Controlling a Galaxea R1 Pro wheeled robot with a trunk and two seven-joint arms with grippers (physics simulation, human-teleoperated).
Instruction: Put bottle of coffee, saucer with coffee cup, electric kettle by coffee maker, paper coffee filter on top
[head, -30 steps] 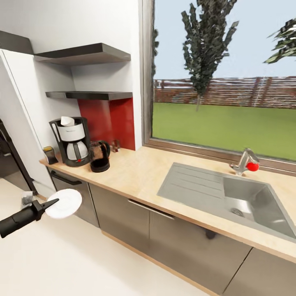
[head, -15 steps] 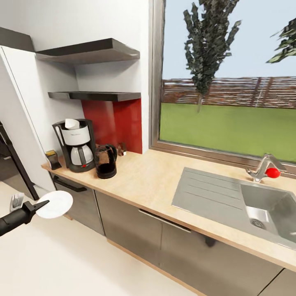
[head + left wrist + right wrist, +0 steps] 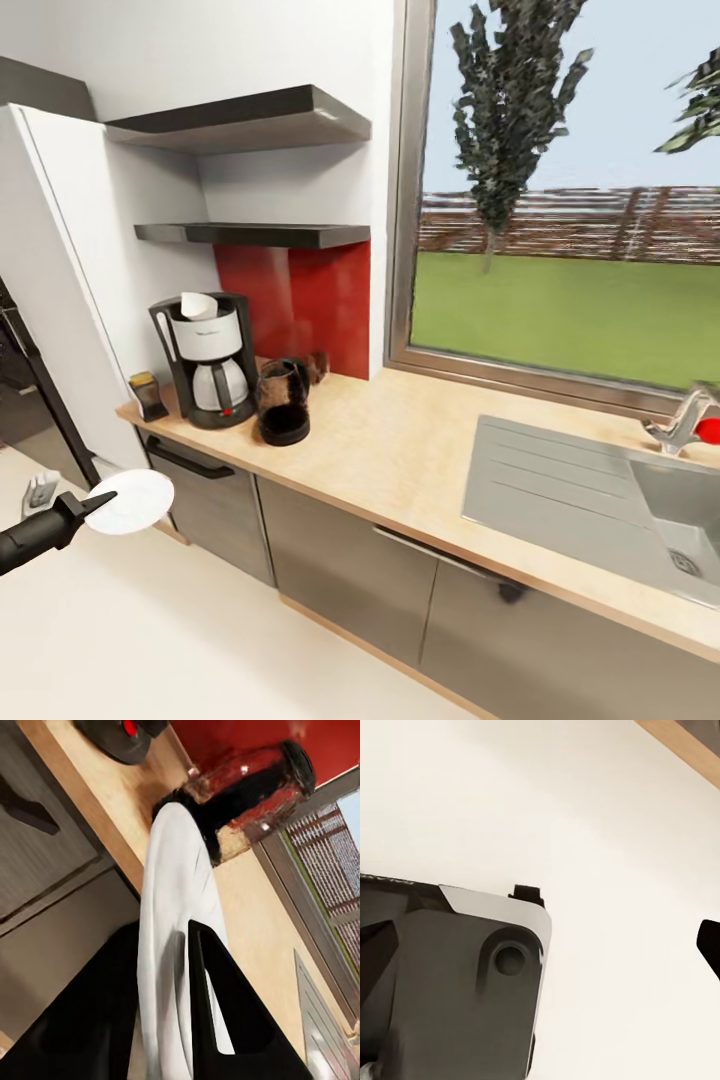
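Saucer (image 3: 135, 500) pinched at rim by left gripper (image 3: 98, 503), held in air below countertop (image 3: 420, 450) edge, left of cabinets. Coffee maker (image 3: 210, 360) seen on countertop, filter (image 3: 197, 304) on top, kettle (image 3: 283, 402) just beside. Right gripper state could not be told.

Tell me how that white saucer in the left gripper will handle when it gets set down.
The saucer looks thin and rigid, so it should hold its shape. The left gripper pinches only its edge, so it might pivot or slip. Its smooth surface could slide on the countertop.
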